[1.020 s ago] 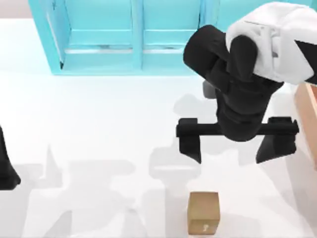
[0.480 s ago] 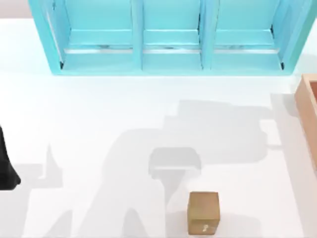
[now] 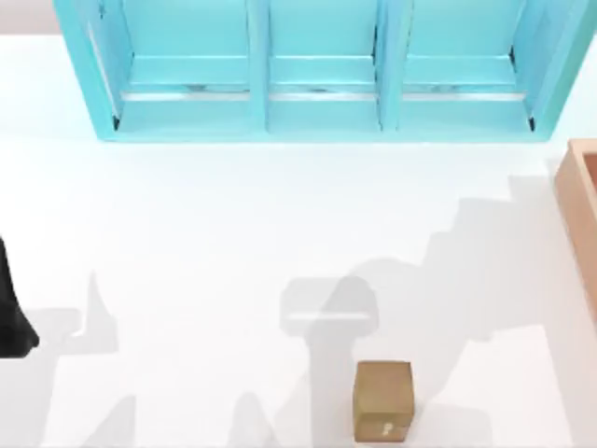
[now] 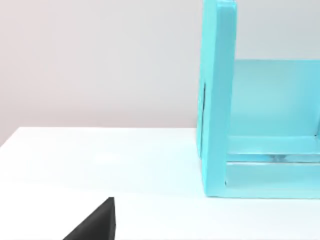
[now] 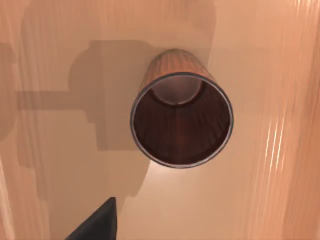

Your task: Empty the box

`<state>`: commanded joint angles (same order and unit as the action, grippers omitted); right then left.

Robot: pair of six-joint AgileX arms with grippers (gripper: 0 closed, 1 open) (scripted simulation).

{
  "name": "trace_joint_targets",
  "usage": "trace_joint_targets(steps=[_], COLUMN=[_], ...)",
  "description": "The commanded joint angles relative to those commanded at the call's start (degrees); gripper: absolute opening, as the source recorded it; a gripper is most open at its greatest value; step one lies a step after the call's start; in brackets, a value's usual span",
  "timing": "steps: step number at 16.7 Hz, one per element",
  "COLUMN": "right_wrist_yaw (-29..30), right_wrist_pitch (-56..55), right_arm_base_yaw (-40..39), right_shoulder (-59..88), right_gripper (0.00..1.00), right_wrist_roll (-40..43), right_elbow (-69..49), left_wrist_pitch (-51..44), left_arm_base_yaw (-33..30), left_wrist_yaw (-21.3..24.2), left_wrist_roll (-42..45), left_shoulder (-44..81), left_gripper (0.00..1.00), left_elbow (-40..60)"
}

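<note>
Box (image 3: pixel 580 201) at bench's right edge; wood-brown cup (image 5: pixel 181 122) stands upright on its floor below right wrist, judged light, rigid, smooth-walled, best pinched across the rim; jaw state of both arms: cannot tell.

You see bright, even light on the white table (image 3: pixel 187 233), with soft grey arm shadows pooling near the small brown cube (image 3: pixel 383 399). The turquoise shelf unit (image 3: pixel 317 65) carries thin glare streaks along its ledges. Inside the box (image 5: pixel 260 190), light is warm and dimmer; the cup (image 5: pixel 181 120) casts a blurred shadow, and pale streaks gleam on one wall.
</note>
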<state>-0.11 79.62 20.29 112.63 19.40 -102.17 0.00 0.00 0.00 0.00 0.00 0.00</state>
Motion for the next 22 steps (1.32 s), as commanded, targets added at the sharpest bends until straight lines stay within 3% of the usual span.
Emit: trace_joint_targets(steps=[11, 22], right_wrist_yaw=[0.0, 0.0], right_wrist_pitch=[-8.8, -21.7], right_arm_base_yaw=[0.3, -0.2], right_shoulder=[6.7, 3.0], right_gripper=[1.0, 1.0], right_wrist_roll=[0.3, -0.3], right_elbow=[2.0, 18.7], left_wrist_pitch=[0.0, 0.0], left_arm_base_yaw=[0.0, 0.0], left_wrist_yaw=[0.0, 0.0], left_wrist_roll=[0.0, 0.0], left_shoulder=[0.0, 0.0], left_gripper=[1.0, 1.0], left_elbow=[0.0, 0.0])
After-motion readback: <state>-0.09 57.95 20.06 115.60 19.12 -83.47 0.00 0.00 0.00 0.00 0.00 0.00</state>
